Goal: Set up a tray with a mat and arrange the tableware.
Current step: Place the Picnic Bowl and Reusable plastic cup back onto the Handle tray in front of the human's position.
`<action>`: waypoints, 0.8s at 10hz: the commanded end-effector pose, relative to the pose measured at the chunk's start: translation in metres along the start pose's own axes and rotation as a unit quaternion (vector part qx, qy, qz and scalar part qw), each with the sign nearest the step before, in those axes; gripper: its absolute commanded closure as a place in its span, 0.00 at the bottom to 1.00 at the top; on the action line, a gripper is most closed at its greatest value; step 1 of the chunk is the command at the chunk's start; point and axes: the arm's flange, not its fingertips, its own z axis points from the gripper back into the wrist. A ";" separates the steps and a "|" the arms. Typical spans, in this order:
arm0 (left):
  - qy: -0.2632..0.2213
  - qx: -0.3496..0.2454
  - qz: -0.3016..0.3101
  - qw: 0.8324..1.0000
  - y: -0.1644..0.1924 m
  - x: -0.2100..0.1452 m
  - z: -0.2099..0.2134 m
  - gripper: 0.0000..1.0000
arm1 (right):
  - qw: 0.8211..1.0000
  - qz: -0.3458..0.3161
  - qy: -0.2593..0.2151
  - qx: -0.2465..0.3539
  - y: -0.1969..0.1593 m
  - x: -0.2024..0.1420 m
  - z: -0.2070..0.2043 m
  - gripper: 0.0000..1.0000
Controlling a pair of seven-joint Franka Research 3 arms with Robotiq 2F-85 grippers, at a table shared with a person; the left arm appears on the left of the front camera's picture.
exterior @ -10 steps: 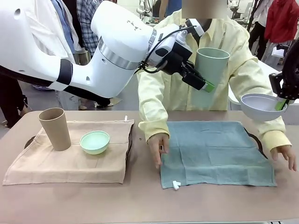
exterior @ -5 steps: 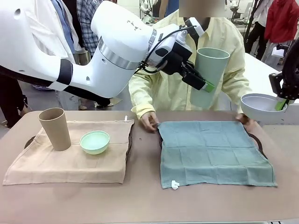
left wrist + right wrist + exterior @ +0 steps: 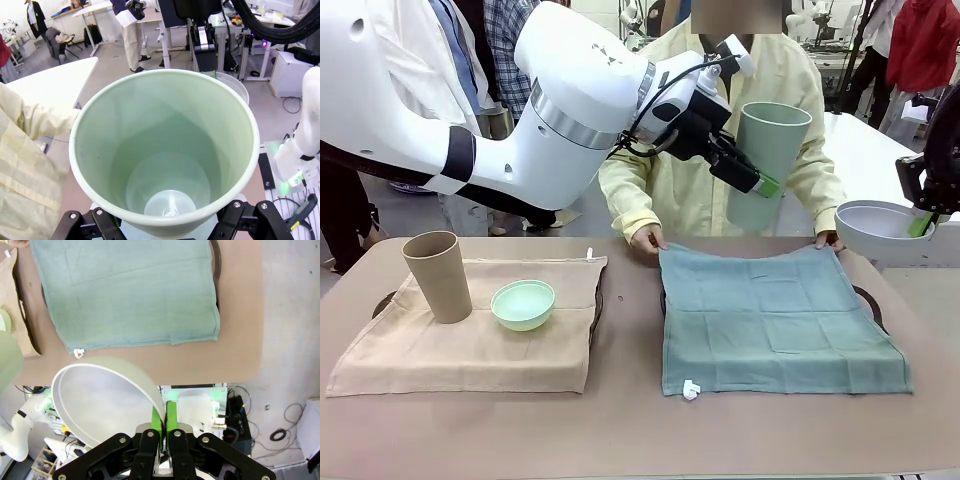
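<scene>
Front view: the left gripper (image 3: 767, 185) is raised above the far middle of the tabletop (image 3: 630, 420), its jaws grasping the pale green cup (image 3: 769, 160) by the side wall, well clear of everything below. At the right edge the right gripper (image 3: 923, 222) holds the greyish white bowl (image 3: 880, 228) in the air, jaws clenched on its rim, off past the right side of the teal mat (image 3: 775, 320). That mat lies spread over a dark tray (image 3: 869, 303), of which just the rim and handle peek out at the right; the person's hands (image 3: 647, 238) pinch its two far corners. On the left, a beige mat (image 3: 470, 330) covers another tray, and on it stand the tan cup (image 3: 437, 276), upright, and the mint green bowl (image 3: 523, 304) just beside it to the right, not touching.

Left wrist view looks straight down into the pale green cup (image 3: 165, 150), which is empty, with the gripper's black fingers at its near rim.

Right wrist view: green pads (image 3: 171, 416) press on the rim of the greyish white bowl (image 3: 100, 405), with the teal mat (image 3: 127, 290) lying flat on the tabletop (image 3: 240, 315) far below
</scene>
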 end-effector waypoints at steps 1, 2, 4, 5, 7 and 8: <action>-0.003 0.000 -0.007 1.000 0.001 0.003 0.000 0.67 | 1.000 0.000 0.001 0.000 -0.001 -0.003 -0.002 1.00; -0.003 0.000 -0.007 1.000 0.001 0.003 0.000 0.67 | 1.000 0.000 0.001 0.000 -0.001 -0.003 -0.002 1.00; -0.003 0.000 -0.007 1.000 0.001 0.003 0.000 0.67 | 1.000 0.000 0.001 0.000 -0.001 -0.003 -0.002 1.00; -0.003 0.000 -0.007 1.000 0.001 0.003 0.000 0.67 | 1.000 0.000 0.001 0.000 -0.001 -0.003 -0.002 1.00; -0.003 0.000 -0.007 1.000 0.001 0.003 0.000 0.67 | 1.000 0.000 0.001 0.000 -0.001 -0.003 -0.002 1.00; -0.003 0.000 -0.007 1.000 0.001 0.003 0.000 0.67 | 1.000 0.000 0.001 0.000 -0.001 -0.003 -0.002 1.00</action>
